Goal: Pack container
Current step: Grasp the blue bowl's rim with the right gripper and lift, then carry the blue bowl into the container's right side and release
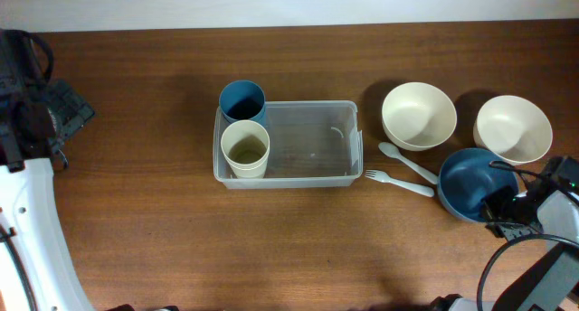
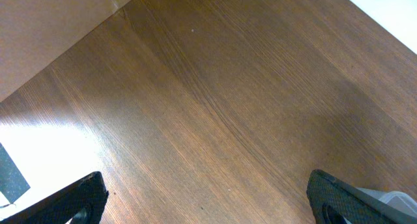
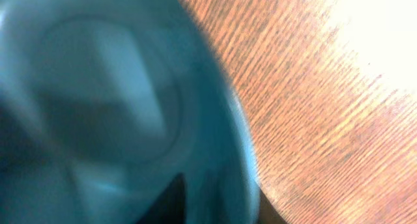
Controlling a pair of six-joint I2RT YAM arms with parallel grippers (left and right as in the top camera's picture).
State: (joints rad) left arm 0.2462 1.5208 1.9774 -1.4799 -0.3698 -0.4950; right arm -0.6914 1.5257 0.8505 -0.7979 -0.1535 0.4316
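Container (image 1: 298, 105) at centre of table (image 1: 136, 212), two cups (image 1: 244, 150) at its 9 o'clock end. Right gripper (image 1: 503, 212) at 4 o'clock rim of blue bowl (image 1: 463, 186); jaws closing, view blurred. Left gripper (image 2: 205, 188) jaws apart, idle. Recommend: secure rim grip, lift level, place at 3 o'clock end.

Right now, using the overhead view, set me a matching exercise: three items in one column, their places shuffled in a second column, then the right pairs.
Things:
1. cream cup
2. blue bowl
3. white fork

Places:
A. lying on the table just right of the container
B. at the right gripper, near the table's right edge
C. standing inside the container, at its left end

Pairs: 1-C, 2-B, 3-A
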